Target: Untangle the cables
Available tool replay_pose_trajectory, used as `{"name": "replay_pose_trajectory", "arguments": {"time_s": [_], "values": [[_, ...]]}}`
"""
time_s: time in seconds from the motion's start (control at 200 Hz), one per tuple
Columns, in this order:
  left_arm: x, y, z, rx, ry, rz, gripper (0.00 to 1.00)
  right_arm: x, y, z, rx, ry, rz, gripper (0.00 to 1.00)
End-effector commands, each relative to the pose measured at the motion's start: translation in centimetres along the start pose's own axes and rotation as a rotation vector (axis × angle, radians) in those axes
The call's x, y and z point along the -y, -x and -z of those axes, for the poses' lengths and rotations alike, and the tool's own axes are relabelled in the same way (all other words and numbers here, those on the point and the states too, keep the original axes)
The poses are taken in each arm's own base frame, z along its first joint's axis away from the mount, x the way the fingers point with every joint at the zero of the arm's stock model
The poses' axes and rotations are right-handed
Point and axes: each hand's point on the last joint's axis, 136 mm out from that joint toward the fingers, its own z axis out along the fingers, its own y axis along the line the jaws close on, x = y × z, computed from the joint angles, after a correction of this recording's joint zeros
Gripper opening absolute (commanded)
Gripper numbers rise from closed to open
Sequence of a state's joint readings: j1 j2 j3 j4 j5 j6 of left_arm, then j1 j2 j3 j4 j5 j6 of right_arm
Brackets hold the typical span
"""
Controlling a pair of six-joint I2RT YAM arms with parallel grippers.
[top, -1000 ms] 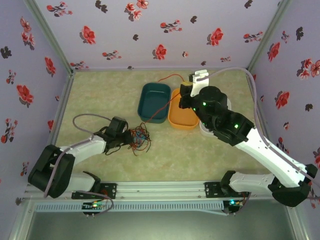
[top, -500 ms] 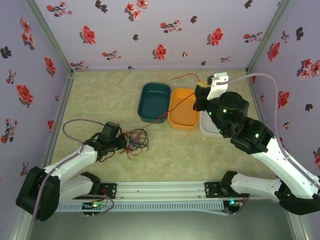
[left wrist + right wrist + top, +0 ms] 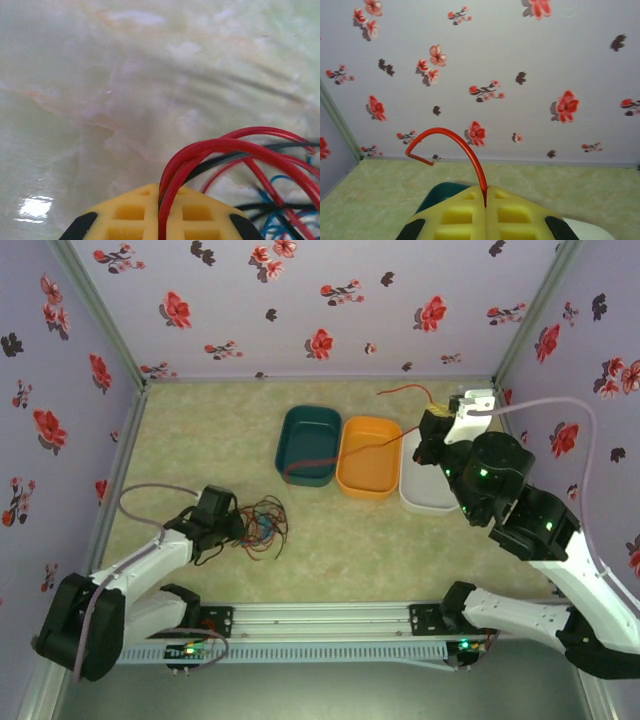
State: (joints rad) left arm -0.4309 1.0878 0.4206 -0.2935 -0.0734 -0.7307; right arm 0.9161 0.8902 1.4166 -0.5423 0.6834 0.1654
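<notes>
Near left, the left gripper (image 3: pixel 161 195) pinches red and black strands of the cable tangle (image 3: pixel 262 527); far right, the right gripper (image 3: pixel 485 192) is clamped on one red cable (image 3: pixel 445 129).

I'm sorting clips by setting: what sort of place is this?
Probably a robot test booth: flowered walls box in a table, with a left arm and right arm bolted to a metal rail.

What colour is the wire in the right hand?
Red wire, best seen in the right wrist view.
</notes>
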Motion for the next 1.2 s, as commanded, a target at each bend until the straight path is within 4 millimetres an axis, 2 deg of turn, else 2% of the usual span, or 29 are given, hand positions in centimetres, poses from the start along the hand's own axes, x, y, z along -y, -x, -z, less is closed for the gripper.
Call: {"name": "replay_pose_trajectory", "arguments": {"time_s": [0.0,0.21,0.335,0.38,0.445,0.535,0.67,0.83,0.865,0.98,1.075,1.195], "values": [[-2.2,-1.0,-0.4,-0.032,0.082,0.029,0.04,2.7,2.1,1.6,0.052,-0.103,0.006,0.00],[-2.4,-0.6,-0.5,-0.016,0.071,0.051,0.04,3.9,2.9,2.4,0.072,-0.138,0.001,0.00],[-2.0,-0.2,-0.3,-0.002,0.053,0.048,0.11,5.1,3.3,2.6,0.062,-0.218,0.022,0.00],[-1.7,0.0,-0.2,0.005,0.038,0.041,0.15,5.4,3.5,2.6,0.060,-0.244,0.035,0.00],[-1.3,0.4,0.1,0.013,0.021,0.033,0.29,5.7,3.9,2.6,0.065,-0.275,0.056,0.00],[-0.7,0.9,0.7,0.028,-0.002,0.023,0.41,6.3,4.6,2.4,0.075,-0.342,0.093,0.00],[0.0,1.8,1.9,0.055,-0.027,0.005,0.65,6.3,5.2,1.6,0.078,-0.391,0.132,0.00],[0.4,2.6,3.2,0.080,-0.037,-0.020,0.83,6.4,5.3,0.3,0.066,-0.434,0.164,0.00],[0.3,2.7,3.4,0.084,-0.036,-0.023,0.90,6.4,5.3,-0.1,0.061,-0.440,0.171,0.00],[0.3,3.2,4.2,0.094,-0.028,-0.037,0.99,6.5,5.1,-1.3,0.042,-0.457,0.188,0.00],[0.0,3.6,4.6,0.101,-0.007,-0.043,1.00,7.0,4.8,-2.1,0.022,-0.484,0.197,0.00],[-0.6,3.8,4.8,0.105,0.021,-0.022,1.00,8.3,3.5,-3.2,-0.023,-0.526,0.200,0.00]]}}
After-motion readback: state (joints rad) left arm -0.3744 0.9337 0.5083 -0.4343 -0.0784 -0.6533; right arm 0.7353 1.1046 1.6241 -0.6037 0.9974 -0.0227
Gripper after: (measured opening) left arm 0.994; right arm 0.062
